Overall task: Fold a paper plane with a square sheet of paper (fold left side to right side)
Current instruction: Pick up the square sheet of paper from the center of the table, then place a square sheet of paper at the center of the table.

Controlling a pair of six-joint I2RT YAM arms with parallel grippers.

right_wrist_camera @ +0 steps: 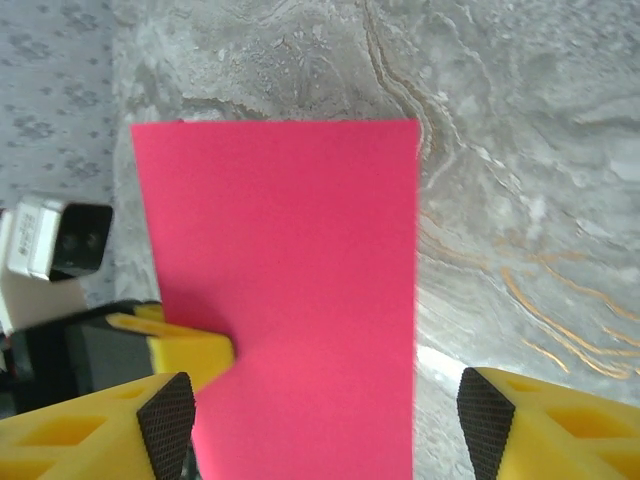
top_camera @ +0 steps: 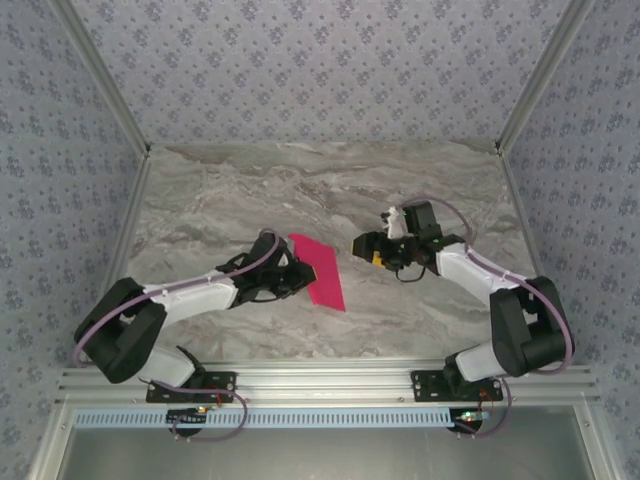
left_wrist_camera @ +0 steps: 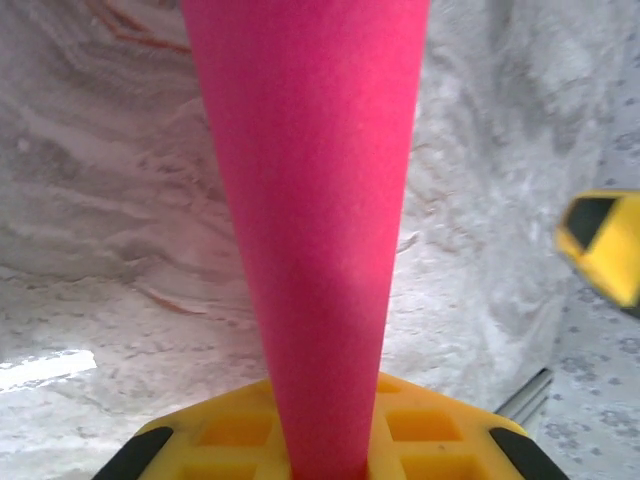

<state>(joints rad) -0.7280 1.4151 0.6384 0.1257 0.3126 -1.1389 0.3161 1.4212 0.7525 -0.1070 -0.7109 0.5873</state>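
Square sheet of paper (top_camera: 320, 272) | step: probably left-to-right fold | left gripper (top_camera: 293, 273) pinches left edge | right gripper (top_camera: 364, 244) open | next: carry edge right

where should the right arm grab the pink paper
Probably the bare right edge of the paper, coming from the right with the open right fingers: the sheet is thin, and the left fingers pinch its opposite edge.

We see bright, even light, faint shadows and small white glare on the grey marbled tabletop (left_wrist_camera: 100, 300), and the near magenta-pink paper sheet (left_wrist_camera: 310, 200) blurred.
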